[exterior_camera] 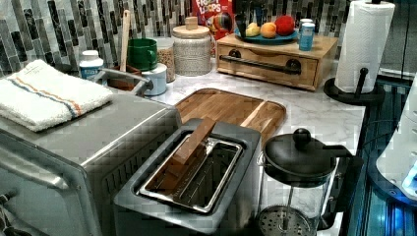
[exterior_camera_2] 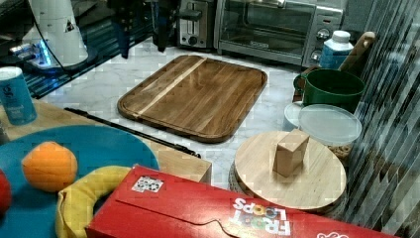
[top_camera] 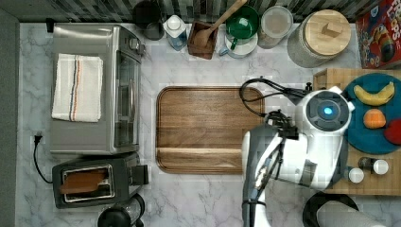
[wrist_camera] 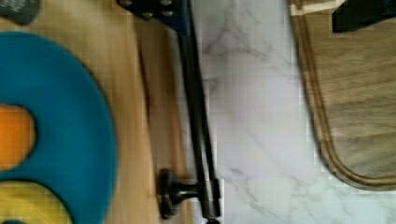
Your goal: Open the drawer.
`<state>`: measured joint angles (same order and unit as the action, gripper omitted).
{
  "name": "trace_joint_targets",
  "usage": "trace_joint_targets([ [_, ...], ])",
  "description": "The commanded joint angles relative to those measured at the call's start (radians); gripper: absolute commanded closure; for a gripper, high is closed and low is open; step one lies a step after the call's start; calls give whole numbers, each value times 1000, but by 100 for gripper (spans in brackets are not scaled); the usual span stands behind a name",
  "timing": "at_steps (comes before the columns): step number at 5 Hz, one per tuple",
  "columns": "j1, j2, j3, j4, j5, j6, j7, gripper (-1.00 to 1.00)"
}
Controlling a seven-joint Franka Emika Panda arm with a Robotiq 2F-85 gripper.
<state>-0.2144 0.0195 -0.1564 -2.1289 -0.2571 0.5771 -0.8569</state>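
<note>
The Franka arm entered from the top view's lower edge, right of centre. Its white and grey links rose toward the camera and ended in a round white wrist cap with a lit blue dot. Black cables looped out from the wrist toward the top view's left. In the wrist view, a dark part of the claw showed at the frame's edge; whether its fingers stood apart could not be judged.

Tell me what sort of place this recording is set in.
Most likely a kitchen counter, perhaps a mock-up one: a marble-look countertop holds a toaster oven, a toaster and a French press, with a tiled backsplash behind. The drawer sits under a fruit plate.
</note>
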Motion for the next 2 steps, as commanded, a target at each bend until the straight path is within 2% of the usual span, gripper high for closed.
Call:
trace_joint_targets([
  [1,-10,44,7,3,4,122,-162,-100],
  [2,-17,69,2,-5,7,161,-173,-100],
])
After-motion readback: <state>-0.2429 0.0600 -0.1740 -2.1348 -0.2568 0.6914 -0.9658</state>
